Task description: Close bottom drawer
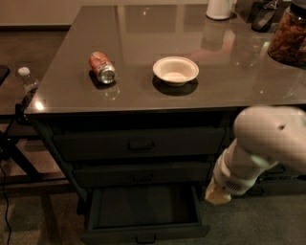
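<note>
The bottom drawer (143, 233) is the lowest of the three dark grey drawers under the counter. It is pulled out, and its shallow tray (143, 206) looks empty. A small dark pull (145, 238) sits at the middle of its flat front. The two drawers above it (138, 143) are shut. My white arm (267, 143) comes in from the right. Its lower end, with the gripper (217, 195), hangs just right of the open drawer's right side, at about tray height, apart from the drawer front.
On the counter (71, 95) lie a red soda can (102, 67) on its side and a white bowl (175, 71). A jar (289, 33) and a white jug (220, 8) stand at the back right. A water bottle (27, 81) and a black stand (9, 148) are at the left.
</note>
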